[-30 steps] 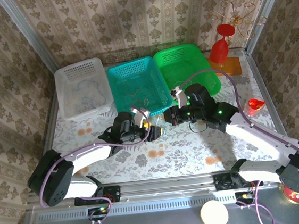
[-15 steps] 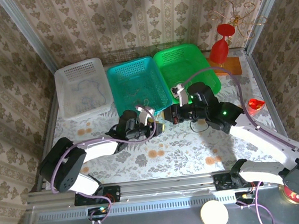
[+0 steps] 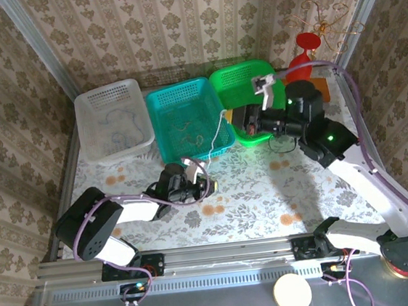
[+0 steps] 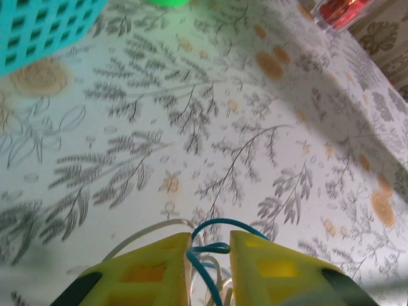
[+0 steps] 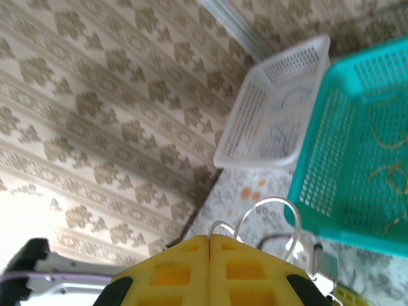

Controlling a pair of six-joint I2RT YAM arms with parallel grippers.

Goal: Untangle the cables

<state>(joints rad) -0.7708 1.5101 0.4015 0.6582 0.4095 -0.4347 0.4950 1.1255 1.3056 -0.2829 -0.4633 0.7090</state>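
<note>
Step in hand: we judged this the pulling-apart step, one pale cream cable stretched taut between our two tools.
Left tool: low over the table, its yellow fingers nearly together, pinching a small bundle of the cables, a blue wire and pale loops.
Right tool: raised above the green basket, pressed together, with a pale loop rising from its tips.
Other wires: brown-yellow ones lay in the teal basket, bluish ones in the white basket.
Next move: we reckoned the right tool should draw the cream cable farther away while the left held the rest down, then drop it in a basket.
</note>
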